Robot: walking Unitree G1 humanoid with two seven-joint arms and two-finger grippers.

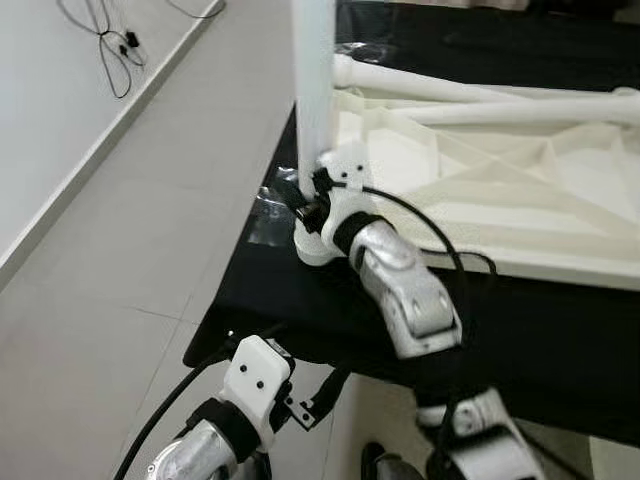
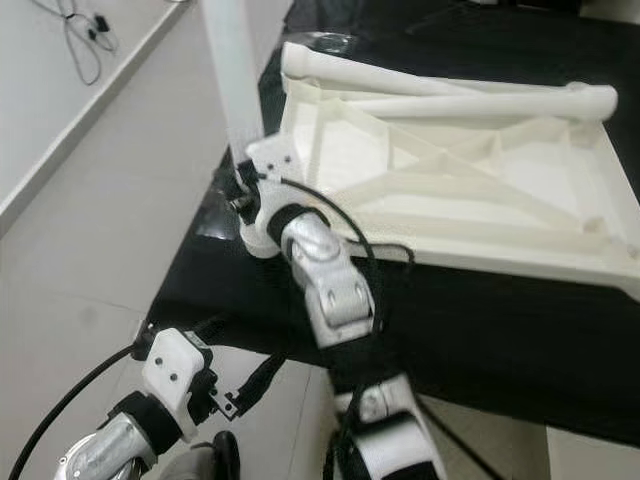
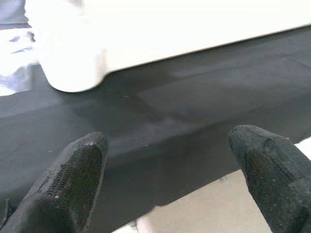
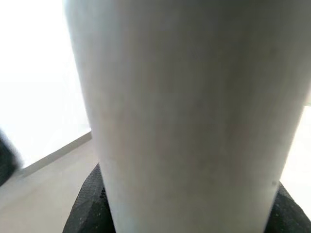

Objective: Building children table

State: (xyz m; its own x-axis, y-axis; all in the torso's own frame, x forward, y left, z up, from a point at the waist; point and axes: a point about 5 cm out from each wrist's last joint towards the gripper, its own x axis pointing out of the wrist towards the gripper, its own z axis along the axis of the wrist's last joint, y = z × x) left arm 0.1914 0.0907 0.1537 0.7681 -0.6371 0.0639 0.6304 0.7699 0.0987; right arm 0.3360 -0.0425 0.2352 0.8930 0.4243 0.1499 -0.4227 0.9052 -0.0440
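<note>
1. Right gripper (image 1: 312,195): black fingers (image 4: 90,208) clenched around the upright white cylindrical table leg (image 1: 314,80), near its lower end; in the right wrist view the leg sits between both pads
2. The leg stands vertical at the near left corner of the upside-down white plastic children's tabletop (image 2: 460,170), ribbed underside facing up
3. Two more white round legs (image 2: 450,92) lie flat along the far side of the tabletop underside
4. Tabletop rests on a bench covered in black cloth (image 2: 500,340), its corner close to the bench's left edge
5. Left gripper (image 3: 170,160): fingers (image 3: 73,179) released, spread apart, holding nothing; low at the near edge of the bench, pointing at the black cloth, the tabletop's rounded corner beyond
6. Grey tiled floor (image 1: 130,230) to the left; black cables (image 1: 115,45) lie by the white wall
</note>
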